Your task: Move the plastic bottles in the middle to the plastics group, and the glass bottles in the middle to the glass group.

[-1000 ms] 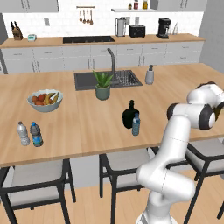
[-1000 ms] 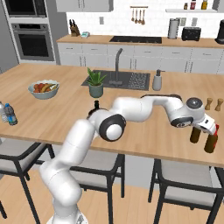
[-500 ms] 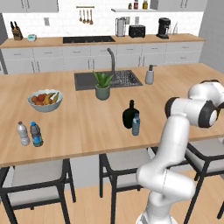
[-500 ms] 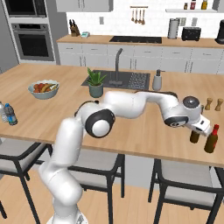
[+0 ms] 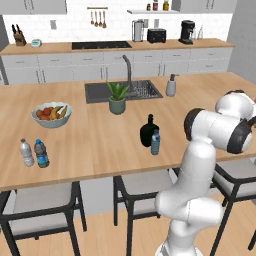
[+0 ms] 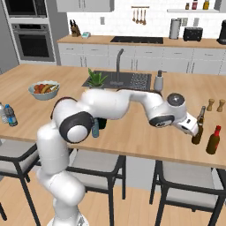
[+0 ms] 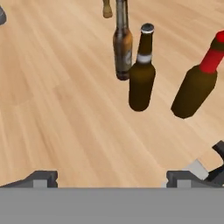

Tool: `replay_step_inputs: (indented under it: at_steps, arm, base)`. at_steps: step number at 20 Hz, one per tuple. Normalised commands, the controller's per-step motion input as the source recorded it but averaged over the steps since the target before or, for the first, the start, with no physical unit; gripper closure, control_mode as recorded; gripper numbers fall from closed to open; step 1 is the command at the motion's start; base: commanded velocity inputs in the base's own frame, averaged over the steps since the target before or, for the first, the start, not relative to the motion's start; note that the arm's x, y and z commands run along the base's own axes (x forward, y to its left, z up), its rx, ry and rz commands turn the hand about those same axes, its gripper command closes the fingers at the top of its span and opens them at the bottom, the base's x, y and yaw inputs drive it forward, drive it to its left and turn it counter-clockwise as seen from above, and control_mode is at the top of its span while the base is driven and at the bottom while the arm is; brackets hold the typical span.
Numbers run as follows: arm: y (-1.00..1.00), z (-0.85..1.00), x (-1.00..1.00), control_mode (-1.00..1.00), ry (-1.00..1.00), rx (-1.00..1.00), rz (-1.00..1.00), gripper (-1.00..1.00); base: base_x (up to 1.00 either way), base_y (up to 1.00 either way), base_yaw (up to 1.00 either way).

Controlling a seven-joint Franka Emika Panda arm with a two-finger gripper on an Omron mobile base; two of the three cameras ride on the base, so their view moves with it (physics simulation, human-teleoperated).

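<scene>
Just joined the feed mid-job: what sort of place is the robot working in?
A home-style kitchen, rendered: a wooden island counter with a sink, a wall oven and a fruit bowl.

No text, brand, number or sign can be read anywhere. Ahead of the pincer, the slim dark-brown bottle (image 7: 141,78) carries a pale neck band and the grey-brown glass bottle (image 7: 122,46) beyond it a pale label patch, both blank. Far off, the small water bottle's (image 5: 155,142) blue label shows no lettering either.
</scene>
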Motion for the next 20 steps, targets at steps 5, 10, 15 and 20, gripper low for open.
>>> replay_step_inputs:
  at_steps: [5,10,15,20]
  arm:
    - [0.97,0.33,-0.17,-1.00,0.00,0.00,0.03,-1.00]
    - [1.00,0.09,-0.01,-1.00,0.04,0.00,0.14,-1.00]
    - [0.98,0.00,0.00,-1.00,0.12,0.00,0.19,-1.00]
    - [0.95,0.00,0.00,-1.00,0.18,0.00,0.18,-1.00]
  base:
    - [0.00,0.00,0.00]
    - [0.00,0.00,0.00]
    - [0.00,0.00,0.00]
    - [0.00,0.00,0.00]
